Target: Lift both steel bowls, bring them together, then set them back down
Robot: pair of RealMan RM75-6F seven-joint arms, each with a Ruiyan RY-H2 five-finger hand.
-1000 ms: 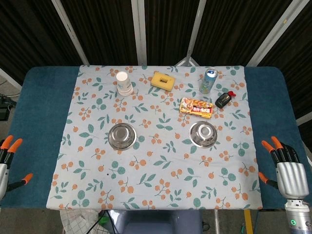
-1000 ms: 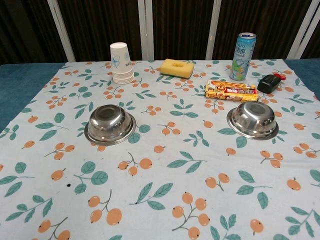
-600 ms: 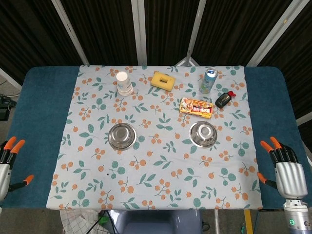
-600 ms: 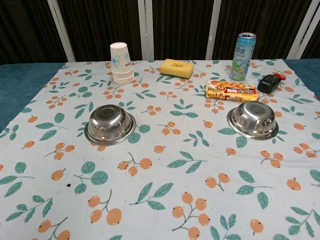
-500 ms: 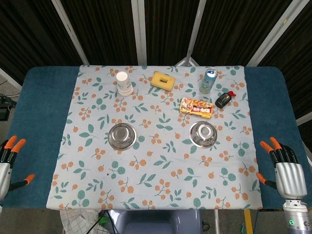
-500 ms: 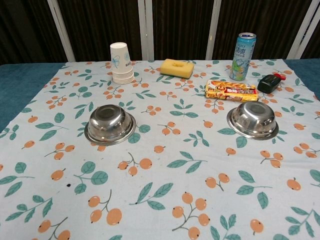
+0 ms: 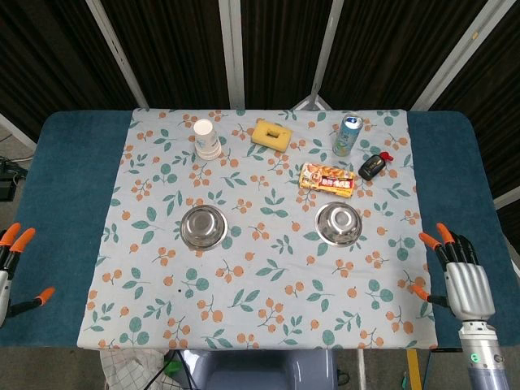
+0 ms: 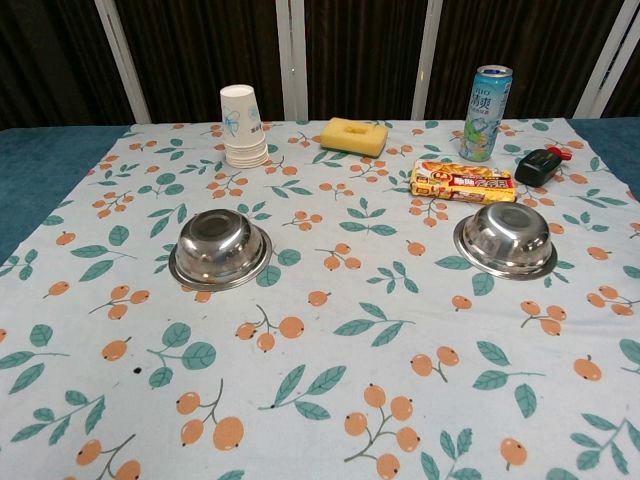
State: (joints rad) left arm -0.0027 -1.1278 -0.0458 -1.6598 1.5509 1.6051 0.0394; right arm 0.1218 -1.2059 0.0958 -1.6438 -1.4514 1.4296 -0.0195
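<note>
Two steel bowls lie upside down on the flowered cloth. The left bowl (image 7: 203,226) (image 8: 221,248) and the right bowl (image 7: 339,223) (image 8: 506,240) sit well apart, each alone. My left hand (image 7: 8,272) shows only at the left frame edge of the head view, orange-tipped fingers spread, holding nothing. My right hand (image 7: 457,279) hovers near the cloth's right front corner, back up, fingers apart and empty. Neither hand appears in the chest view. Both hands are far from the bowls.
Along the back stand a stack of paper cups (image 7: 206,139) (image 8: 243,126), a yellow sponge (image 7: 270,135) (image 8: 354,136), a drink can (image 7: 346,135) (image 8: 486,99), a snack pack (image 7: 327,179) (image 8: 463,181) just behind the right bowl, and a black key fob (image 7: 373,166) (image 8: 539,166).
My right hand has moved left, toward the cloth's edge. My left hand has stayed at the left edge of the frame. The bowls have not moved.
</note>
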